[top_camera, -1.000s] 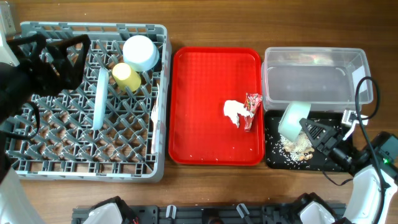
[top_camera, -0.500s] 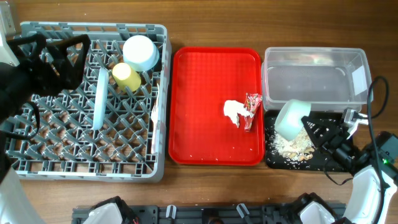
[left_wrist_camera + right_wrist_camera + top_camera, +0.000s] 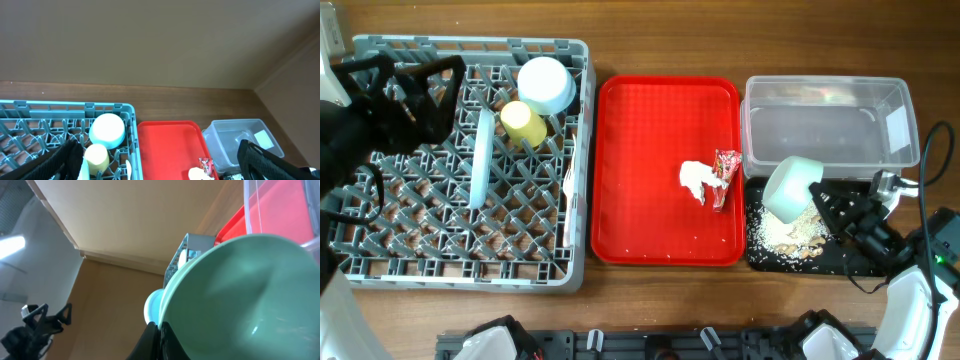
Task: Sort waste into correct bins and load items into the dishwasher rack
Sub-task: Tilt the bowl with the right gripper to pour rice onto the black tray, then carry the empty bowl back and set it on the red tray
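— Over the black tray, what does the right gripper have?
— I have it clamped on the rim of the green bowl. The bowl hangs tilted above the tray, and the crumbs lie on the tray under it. From the right wrist, the bowl's inside fills the lower right of the view.
— And the left gripper?
— I see its fingers spread wide with nothing between them, up over the rack's left rear part.
— The rest?
— Tissue and wrapper lie side by side on the red tray. The tub sits just behind the black tray. In the rack I see the plate standing on edge, the blue bowl at the rear and the yellow cup just beside it. A white utensil lies near the right wall; fork or spoon, I cannot tell.
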`<action>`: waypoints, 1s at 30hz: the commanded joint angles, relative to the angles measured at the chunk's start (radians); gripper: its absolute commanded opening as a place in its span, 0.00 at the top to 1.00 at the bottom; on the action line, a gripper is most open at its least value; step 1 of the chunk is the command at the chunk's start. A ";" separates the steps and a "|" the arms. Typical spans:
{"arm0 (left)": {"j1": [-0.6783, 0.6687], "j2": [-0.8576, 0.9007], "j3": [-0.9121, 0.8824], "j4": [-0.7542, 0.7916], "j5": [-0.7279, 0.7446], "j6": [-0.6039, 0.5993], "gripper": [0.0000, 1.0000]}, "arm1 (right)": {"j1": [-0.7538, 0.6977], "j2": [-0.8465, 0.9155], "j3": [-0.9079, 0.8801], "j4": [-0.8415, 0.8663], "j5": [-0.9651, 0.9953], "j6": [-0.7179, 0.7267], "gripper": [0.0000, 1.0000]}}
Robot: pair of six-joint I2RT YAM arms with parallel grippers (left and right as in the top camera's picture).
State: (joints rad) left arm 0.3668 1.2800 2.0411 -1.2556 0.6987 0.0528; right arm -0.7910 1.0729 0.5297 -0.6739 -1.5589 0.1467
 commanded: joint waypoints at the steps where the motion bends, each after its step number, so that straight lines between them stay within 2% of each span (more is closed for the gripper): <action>1: -0.002 -0.001 0.001 0.003 0.011 -0.009 0.00 | -0.003 0.003 0.000 0.019 -0.056 0.036 0.96; 9: -0.002 -0.001 0.001 0.003 0.011 -0.009 0.00 | -0.003 0.003 0.000 -0.008 -0.063 0.097 0.96; 11: -0.002 -0.001 0.001 0.003 0.011 -0.009 0.00 | -0.003 0.003 0.000 0.031 -0.042 0.096 0.96; 19: -0.002 -0.001 0.001 0.003 0.011 -0.009 0.00 | 0.026 -0.016 0.005 -0.045 0.285 0.100 0.96; 22: -0.002 -0.001 0.001 0.003 0.011 -0.009 0.00 | 0.072 -0.053 0.035 -0.082 0.466 0.119 0.96; 26: -0.002 -0.001 0.001 0.003 0.011 -0.009 0.00 | 0.196 -0.124 0.128 -0.161 0.703 0.131 0.96; 30: -0.002 -0.001 0.001 0.003 0.011 -0.009 0.00 | 0.399 -0.166 0.261 -0.215 0.880 0.195 0.96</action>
State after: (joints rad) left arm 0.3668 1.2800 2.0411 -1.2556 0.6987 0.0528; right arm -0.5343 0.9497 0.6632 -0.8696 -0.9154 0.2863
